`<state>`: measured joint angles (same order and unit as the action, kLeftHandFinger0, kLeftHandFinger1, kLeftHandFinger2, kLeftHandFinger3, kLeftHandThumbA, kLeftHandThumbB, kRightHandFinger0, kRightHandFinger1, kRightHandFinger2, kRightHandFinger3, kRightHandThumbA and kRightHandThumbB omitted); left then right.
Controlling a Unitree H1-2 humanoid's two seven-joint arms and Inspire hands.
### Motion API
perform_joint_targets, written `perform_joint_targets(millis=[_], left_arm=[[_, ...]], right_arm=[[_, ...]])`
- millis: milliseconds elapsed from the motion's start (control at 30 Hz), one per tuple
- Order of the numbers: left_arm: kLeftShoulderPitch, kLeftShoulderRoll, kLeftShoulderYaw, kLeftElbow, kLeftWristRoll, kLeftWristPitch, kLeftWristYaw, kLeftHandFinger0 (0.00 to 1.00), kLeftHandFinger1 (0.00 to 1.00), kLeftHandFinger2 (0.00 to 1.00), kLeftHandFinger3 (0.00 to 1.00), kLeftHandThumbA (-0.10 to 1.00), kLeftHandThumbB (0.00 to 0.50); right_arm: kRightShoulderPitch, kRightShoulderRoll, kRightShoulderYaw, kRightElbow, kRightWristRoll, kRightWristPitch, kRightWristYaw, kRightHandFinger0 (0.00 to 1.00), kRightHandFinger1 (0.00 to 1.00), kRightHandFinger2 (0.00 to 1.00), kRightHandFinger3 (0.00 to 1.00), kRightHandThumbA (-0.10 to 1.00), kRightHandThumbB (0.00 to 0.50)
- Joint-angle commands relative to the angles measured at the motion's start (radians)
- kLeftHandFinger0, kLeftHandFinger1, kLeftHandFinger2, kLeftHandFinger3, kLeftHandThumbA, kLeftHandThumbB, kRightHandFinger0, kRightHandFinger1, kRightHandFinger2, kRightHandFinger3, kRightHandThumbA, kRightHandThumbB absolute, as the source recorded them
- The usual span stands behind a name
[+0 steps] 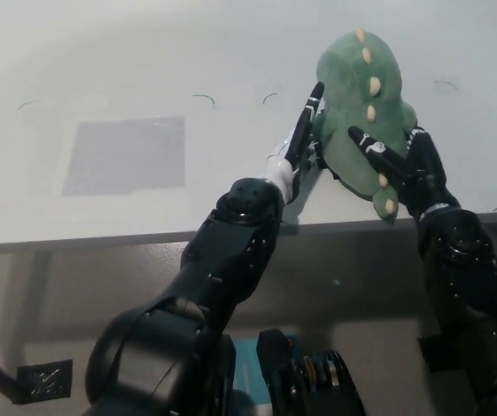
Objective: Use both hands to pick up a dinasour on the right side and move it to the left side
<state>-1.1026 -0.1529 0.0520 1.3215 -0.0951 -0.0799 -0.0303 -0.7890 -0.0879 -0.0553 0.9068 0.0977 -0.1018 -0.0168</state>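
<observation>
**Softly does it: plush dino clamped between two hands**

Right now you have the dinosaur [357, 108] lying on the right side of the table [231, 69], toward the near edge, its spiked back facing up and its tail end almost at the table's lip. It is a stuffed green toy, so judge it light, squashy and a little fuzzy: it should not slip easily, but it will cave in and sag if you pinch it at one spot.

Your left hand [303, 130] lies flat against the toy's left flank, fingers straight and pressed along the side, holding nothing on its own. Your right hand [400, 165] is on the right flank and lower back, fingers spread over the fabric near the tail. Neither hand wraps the toy; you hold it only by squeezing from both sides.

Take it at the widest part of the body, palms opposite one another, not at the tail or the head, which would fold. Keep an even inward press and expect the body to give before it lifts.

Over on the left side you see a grey patch [125, 154], well apart from the toy.
</observation>
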Motion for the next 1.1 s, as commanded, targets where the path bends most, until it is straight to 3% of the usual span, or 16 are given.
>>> perform_joint_targets(millis=[0,33,67,200,333,433,467,500,533,767,900,933,1067], left_arm=[[0.024,-0.009,-0.020,-0.019,0.007,0.001,-0.096,1.00,1.00,1.00,1.00,1.00,0.290],[0.049,0.011,-0.023,-0.043,0.008,0.013,-0.107,1.00,1.00,1.00,1.00,1.00,0.241],[0.062,0.026,-0.021,-0.059,0.005,0.018,-0.111,1.00,1.00,1.00,1.00,1.00,0.224],[0.110,0.065,-0.024,-0.140,0.007,0.062,-0.106,1.00,1.00,1.00,1.00,1.00,0.223],[0.171,0.100,-0.014,-0.219,0.000,0.060,-0.095,1.00,1.00,1.00,1.00,1.00,0.217],[0.266,0.138,0.006,-0.387,-0.015,0.111,-0.070,1.00,1.00,1.00,1.00,1.00,0.209],[0.294,0.140,0.018,-0.444,-0.021,0.141,-0.050,1.00,1.00,1.00,1.00,1.00,0.207],[0.332,0.155,0.008,-0.489,-0.007,0.112,-0.056,1.00,1.00,1.00,1.00,1.00,0.163],[0.363,0.162,0.009,-0.527,-0.001,0.092,-0.049,1.00,1.00,1.00,1.00,1.00,0.148],[0.465,0.170,0.011,-0.679,0.014,0.112,0.001,1.00,1.00,1.00,1.00,1.00,0.139],[0.480,0.170,0.037,-0.712,-0.022,0.115,0.003,1.00,1.00,1.00,1.00,1.00,0.105],[0.486,0.168,0.051,-0.736,-0.025,0.148,0.023,1.00,1.00,1.00,1.00,1.00,0.119],[0.517,0.178,0.061,-0.794,-0.020,0.142,0.022,1.00,1.00,1.00,1.00,1.00,0.100]], right_arm=[[-0.047,0.080,0.072,0.046,-0.061,-0.032,0.027,1.00,1.00,1.00,1.00,1.00,0.311],[-0.043,0.106,0.084,0.059,-0.068,-0.051,0.014,1.00,1.00,1.00,1.00,1.00,0.307],[-0.054,0.122,0.089,0.082,-0.068,-0.064,0.010,1.00,1.00,1.00,1.00,1.00,0.306],[-0.091,0.169,0.080,0.134,-0.036,-0.048,0.021,1.00,1.00,1.00,1.00,1.00,0.289],[-0.120,0.209,0.107,0.174,-0.066,-0.074,0.017,1.00,1.00,1.00,1.00,1.00,0.212],[-0.159,0.258,0.133,0.215,-0.073,-0.079,0.037,1.00,1.00,1.00,1.00,1.00,0.115],[-0.171,0.273,0.128,0.226,-0.060,-0.059,0.040,1.00,1.00,1.00,1.00,1.00,0.105],[-0.168,0.287,0.137,0.210,-0.058,-0.053,0.055,1.00,1.00,1.00,1.00,1.00,0.039],[-0.163,0.302,0.131,0.198,-0.041,-0.047,0.072,1.00,1.00,1.00,1.00,1.00,0.004],[-0.164,0.314,0.182,0.234,-0.076,-0.106,0.102,1.00,1.00,1.00,1.00,1.00,0.000],[-0.180,0.324,0.199,0.248,-0.076,-0.108,0.104,1.00,1.00,1.00,1.00,1.00,0.000],[-0.184,0.329,0.215,0.240,-0.089,-0.098,0.101,1.00,1.00,1.00,1.00,1.00,0.000],[-0.195,0.344,0.229,0.233,-0.078,-0.084,0.123,1.00,1.00,1.00,1.00,1.00,0.000]])
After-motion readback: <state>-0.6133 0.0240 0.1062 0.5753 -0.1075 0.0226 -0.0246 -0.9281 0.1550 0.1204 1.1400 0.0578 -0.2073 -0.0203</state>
